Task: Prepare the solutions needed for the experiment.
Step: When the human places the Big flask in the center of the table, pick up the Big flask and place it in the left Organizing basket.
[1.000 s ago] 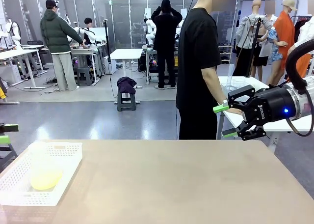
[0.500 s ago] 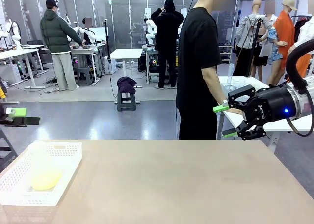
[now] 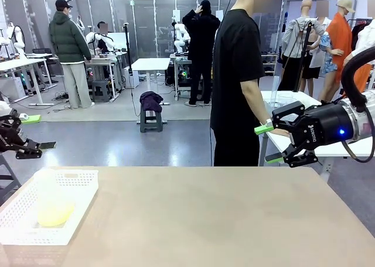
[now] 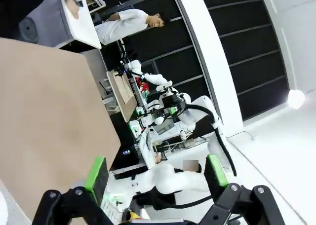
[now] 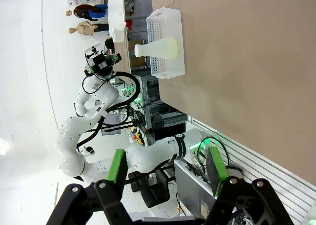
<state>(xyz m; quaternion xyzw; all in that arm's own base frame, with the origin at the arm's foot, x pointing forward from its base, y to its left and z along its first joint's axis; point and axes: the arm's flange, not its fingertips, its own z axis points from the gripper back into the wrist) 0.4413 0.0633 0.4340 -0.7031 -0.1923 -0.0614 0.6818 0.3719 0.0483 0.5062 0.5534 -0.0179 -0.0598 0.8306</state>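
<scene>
A translucent white conical flask (image 3: pixel 50 188) stands in a white mesh basket (image 3: pixel 82 179) at the table's front left. It holds a shallow pool of pale yellow solution (image 3: pixel 54 212). My left gripper (image 3: pixel 38 132) hovers open and empty off the table's left edge, above and behind the basket. Far to the right, my right gripper (image 3: pixel 269 143) hangs open and empty past the table's far edge. The right wrist view shows the flask (image 5: pixel 157 47) in the basket (image 5: pixel 170 64), far beyond my open right gripper (image 5: pixel 167 165). In the left wrist view my left gripper (image 4: pixel 156 171) is open.
A person in black (image 3: pixel 237 74) stands at the far side, one forearm (image 3: pixel 258 106) reaching down behind my right gripper. The tan table (image 3: pixel 205 220) stretches bare from the basket to the right edge. A white side table (image 3: pixel 293 100) stands behind my right arm.
My left gripper has risen and come in from the picture's left edge, turning as it moved. The right arm, flask and basket have stayed still.
</scene>
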